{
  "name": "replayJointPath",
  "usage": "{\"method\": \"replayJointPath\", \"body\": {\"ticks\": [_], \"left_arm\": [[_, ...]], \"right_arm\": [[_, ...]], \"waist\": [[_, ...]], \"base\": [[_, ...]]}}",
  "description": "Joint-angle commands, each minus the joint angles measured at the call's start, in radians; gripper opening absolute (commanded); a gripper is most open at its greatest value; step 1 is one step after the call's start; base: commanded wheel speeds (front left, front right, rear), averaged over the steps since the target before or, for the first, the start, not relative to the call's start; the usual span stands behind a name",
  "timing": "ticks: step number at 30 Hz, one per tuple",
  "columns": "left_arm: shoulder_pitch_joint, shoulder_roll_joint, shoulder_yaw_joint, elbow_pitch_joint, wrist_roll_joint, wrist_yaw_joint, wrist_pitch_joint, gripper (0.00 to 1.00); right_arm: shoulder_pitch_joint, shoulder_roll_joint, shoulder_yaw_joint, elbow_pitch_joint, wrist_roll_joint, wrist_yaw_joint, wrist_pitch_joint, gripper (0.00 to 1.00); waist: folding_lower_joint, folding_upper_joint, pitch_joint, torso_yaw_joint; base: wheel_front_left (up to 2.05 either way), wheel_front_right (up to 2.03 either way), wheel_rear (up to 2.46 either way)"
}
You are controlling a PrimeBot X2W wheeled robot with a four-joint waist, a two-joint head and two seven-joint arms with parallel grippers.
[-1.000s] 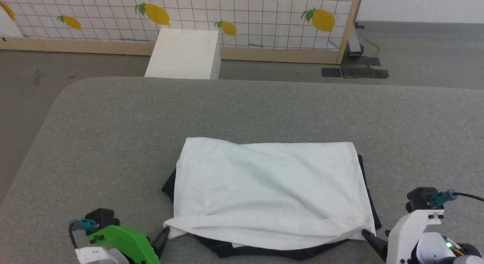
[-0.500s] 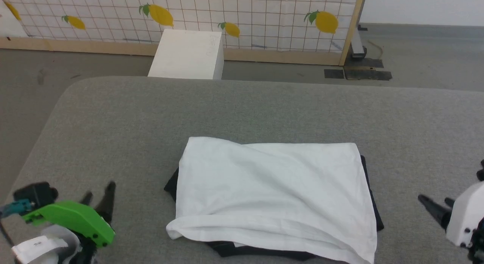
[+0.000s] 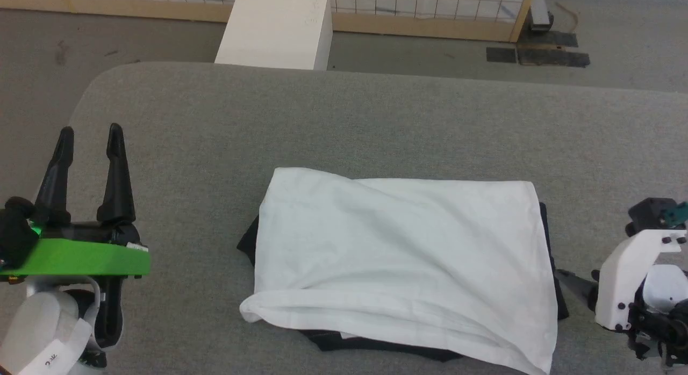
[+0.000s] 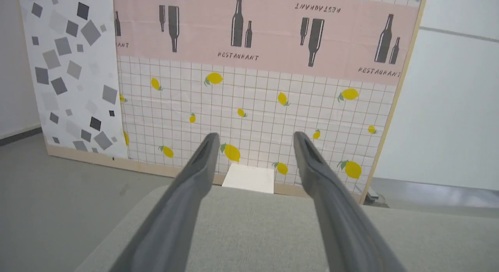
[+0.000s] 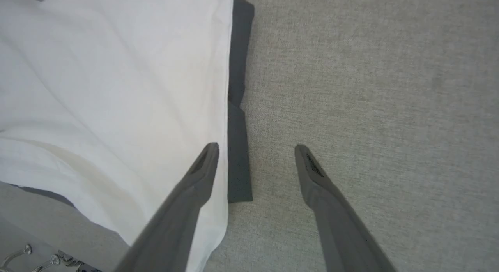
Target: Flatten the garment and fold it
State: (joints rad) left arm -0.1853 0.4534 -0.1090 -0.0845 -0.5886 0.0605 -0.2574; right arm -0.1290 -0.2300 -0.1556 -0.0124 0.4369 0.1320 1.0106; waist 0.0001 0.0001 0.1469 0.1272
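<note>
The garment (image 3: 398, 257) lies folded into a rectangle on the grey table (image 3: 376, 117), its white panel on top. Black cloth peeks out at its left, near and right edges. My left gripper (image 3: 88, 136) stands well left of it, raised, open, fingers pointing away over the table; in the left wrist view my left gripper (image 4: 255, 135) holds nothing. My right gripper (image 3: 564, 278) is low, just right of the garment's near right corner. In the right wrist view my right gripper (image 5: 256, 147) is open, its left finger above the white edge of the garment (image 5: 117, 89), nothing between the fingers.
A white box (image 3: 277, 26) stands on the floor just beyond the table's far edge. Behind it is a wood-framed panel (image 4: 253, 100) printed with a grid and lemons. The table's rounded left corner (image 3: 91, 85) lies near my left gripper.
Both grippers have drawn away from the garment's near corners: the left one out to the left and upward, the right one out to the right. The head camera has tilted downward.
</note>
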Motion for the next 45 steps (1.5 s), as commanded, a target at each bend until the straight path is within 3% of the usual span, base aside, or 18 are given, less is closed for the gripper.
{"method": "replayJointPath", "body": {"ticks": [1, 7, 13, 21, 28, 29, 30, 31, 32, 40, 45], "left_arm": [[-0.001, -0.033, 0.028, -0.010, 0.026, -0.021, -0.004, 1.00], [0.032, -0.170, 0.171, -0.045, 0.146, -0.128, -0.004, 1.00], [0.049, -0.233, 0.204, -0.016, 0.196, -0.175, -0.004, 1.00], [0.052, -0.231, 0.151, 0.044, 0.205, -0.190, -0.004, 1.00], [0.037, -0.207, 0.104, 0.079, 0.177, -0.191, -0.004, 1.00], [0.036, -0.204, 0.103, 0.084, 0.175, -0.191, -0.004, 1.00], [0.035, -0.203, 0.103, 0.085, 0.174, -0.191, -0.004, 1.00], [0.036, -0.203, 0.102, 0.089, 0.172, -0.191, -0.004, 1.00], [0.036, -0.203, 0.103, 0.090, 0.170, -0.191, -0.004, 1.00], [0.038, -0.206, 0.106, 0.092, 0.160, -0.191, -0.004, 1.00], [0.043, -0.204, 0.101, 0.099, 0.155, -0.191, -0.004, 1.00]], "right_arm": [[-0.020, 0.001, 0.013, 0.010, 0.005, -0.001, 0.005, 1.00], [-0.035, -0.006, 0.087, 0.062, 0.000, -0.001, -0.004, 1.00], [-0.050, 0.004, 0.148, 0.118, 0.000, -0.001, -0.029, 1.00], [-0.091, 0.035, 0.257, 0.180, 0.049, -0.001, -0.074, 1.00], [-0.120, 0.020, 0.309, 0.224, 0.079, -0.001, -0.100, 1.00], [-0.122, 0.016, 0.312, 0.236, 0.079, -0.001, -0.093, 0.97], [-0.124, 0.011, 0.312, 0.244, 0.077, -0.001, -0.087, 0.46], [-0.126, 0.006, 0.313, 0.249, 0.075, -0.001, -0.084, 0.17], [-0.127, 0.005, 0.308, 0.254, 0.076, -0.001, -0.081, 0.00], [-0.136, -0.011, 0.211, 0.258, 0.051, -0.001, -0.072, 0.00], [-0.124, -0.039, 0.075, 0.239, -0.007, -0.001, -0.055, 0.00]], "waist": [[-0.0001, -0.0001, 0.032, 0.014], [-0.0001, -0.0001, 0.067, 0.015], [-0.0001, -0.0001, 0.088, 0.016], [-0.0001, -0.0001, 0.098, 0.022], [-0.0001, -0.0001, 0.101, 0.031], [-0.0001, -0.0001, 0.101, 0.031], [-0.0001, -0.0001, 0.100, 0.031], [-0.0001, -0.0001, 0.099, 0.031], [-0.0001, -0.0001, 0.099, 0.030], [-0.0001, -0.0001, 0.091, 0.025], [-0.0001, -0.0001, 0.081, 0.018]], "base": [[0.00, 0.00, 0.00], [0.00, 0.00, 0.00], [0.00, 0.00, 0.00], [0.00, 0.00, 0.00], [0.00, 0.00, 0.00], [0.00, 0.00, 0.00], [0.00, 0.00, 0.00], [0.00, 0.00, 0.00], [0.00, 0.00, 0.00], [0.00, 0.00, 0.00], [0.00, 0.00, 0.00]]}}
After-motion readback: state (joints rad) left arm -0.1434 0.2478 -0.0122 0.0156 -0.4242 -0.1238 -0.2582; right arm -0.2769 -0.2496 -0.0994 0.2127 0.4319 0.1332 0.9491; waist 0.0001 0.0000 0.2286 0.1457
